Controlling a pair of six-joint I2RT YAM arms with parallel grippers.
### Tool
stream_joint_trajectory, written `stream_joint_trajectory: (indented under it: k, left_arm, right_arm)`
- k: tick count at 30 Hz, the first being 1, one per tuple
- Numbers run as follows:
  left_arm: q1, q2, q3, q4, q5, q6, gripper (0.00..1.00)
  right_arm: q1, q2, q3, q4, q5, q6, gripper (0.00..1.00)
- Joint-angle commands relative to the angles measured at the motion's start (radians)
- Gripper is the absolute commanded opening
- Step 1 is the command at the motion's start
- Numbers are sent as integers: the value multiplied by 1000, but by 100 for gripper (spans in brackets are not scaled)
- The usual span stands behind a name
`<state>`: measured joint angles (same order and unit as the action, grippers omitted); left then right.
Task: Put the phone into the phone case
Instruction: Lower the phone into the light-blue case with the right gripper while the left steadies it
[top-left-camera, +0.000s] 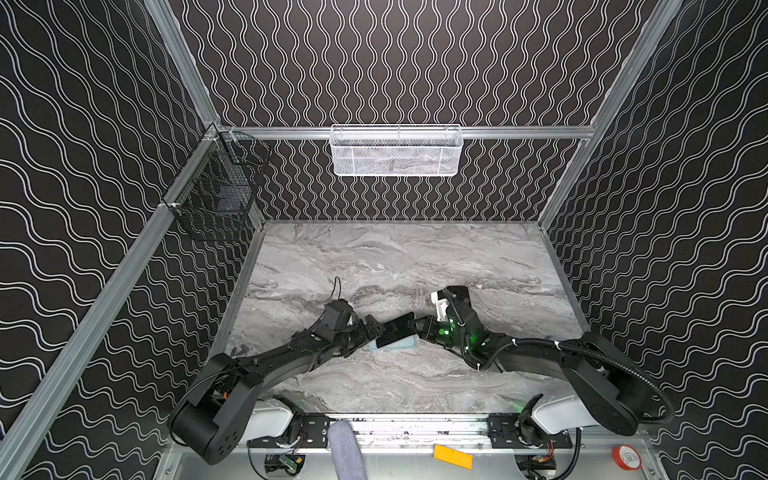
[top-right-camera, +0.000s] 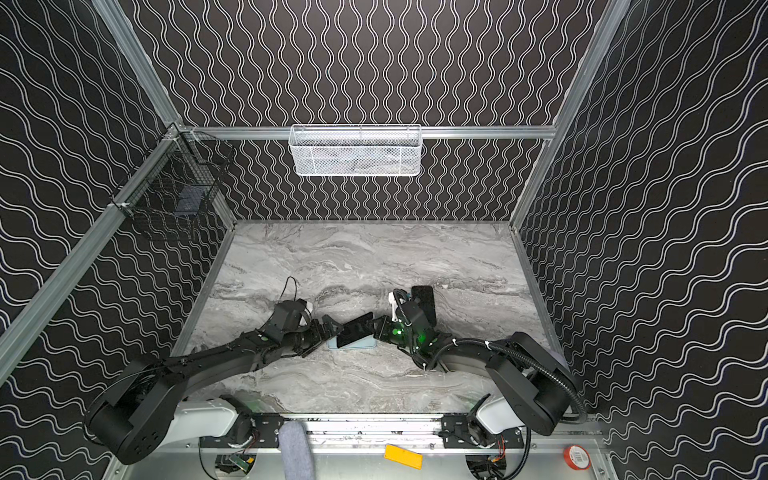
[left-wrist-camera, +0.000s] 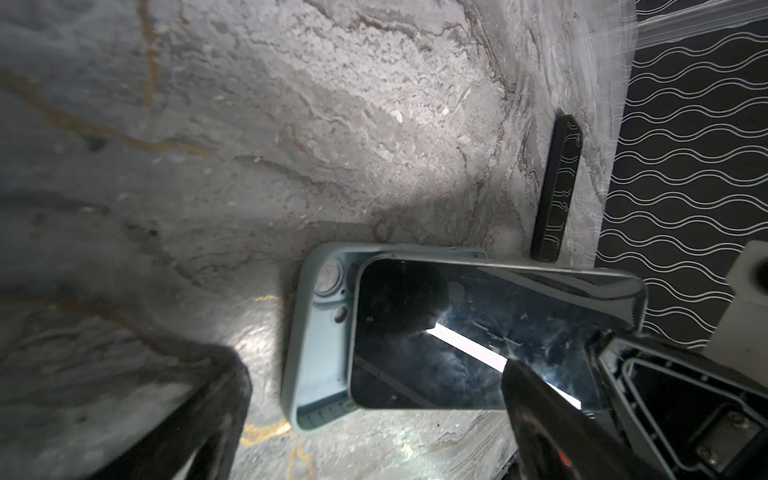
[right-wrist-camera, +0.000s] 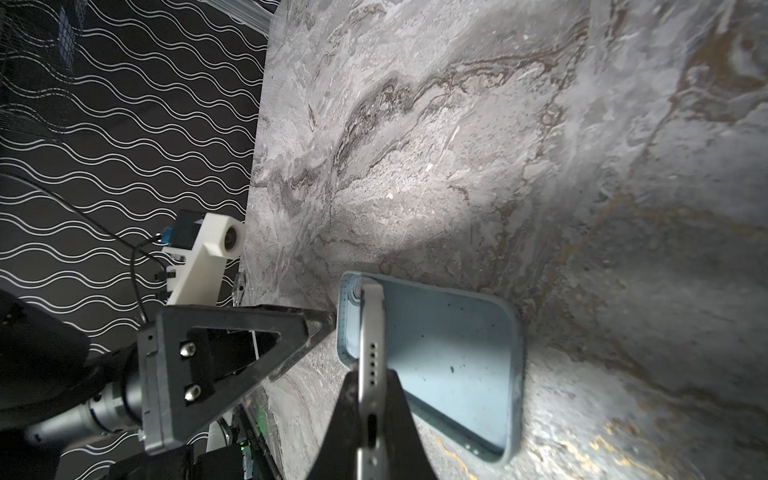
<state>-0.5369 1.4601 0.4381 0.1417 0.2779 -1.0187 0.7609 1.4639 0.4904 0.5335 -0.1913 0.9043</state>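
We are at insertion: right gripper (right-wrist-camera: 372, 386) is clenched on the phone (left-wrist-camera: 457, 332), which is tilted, its far end meeting the case (right-wrist-camera: 449, 353). Left gripper (top-left-camera: 375, 331) is released beside it. Next we should lower the phone level and press.

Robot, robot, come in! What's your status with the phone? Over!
Left claw open beside the case. Right claw shut on the phone, tilted over case, not seated. Nothing blocking; dark slab lies apart.

A grey marble-patterned table (top-left-camera: 374, 257) is seen in both top views. A light blue phone case (left-wrist-camera: 320, 332) is laid flat on it, open side up, near the front middle. A black slab (top-right-camera: 424, 303) is laid flat farther back and to the right, apart from the case
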Motion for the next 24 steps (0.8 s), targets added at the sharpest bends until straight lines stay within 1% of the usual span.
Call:
stream_joint_trajectory:
  k: [1,4,13,16,19,24]
  left_arm:
    - [-1,20,-4,61,22,-23,98]
    - [-4,29,3,64,21,-22,98]
    - [-8,30,18,47,19,-21,98]
    - [-9,31,22,44,18,-21,98]
    - [-11,34,24,42,18,-18,98]
    - [-12,35,24,42,23,-18,98]
  right_arm:
    - [6,15,-10,-70,42,-31,0]
    - [12,22,-8,-83,54,-43,0]
    - [17,23,0,-104,72,-67,5]
    - [18,26,1,-101,70,-66,5]
    - [20,32,0,-96,69,-63,2]
    - [36,38,2,-111,82,-67,2]
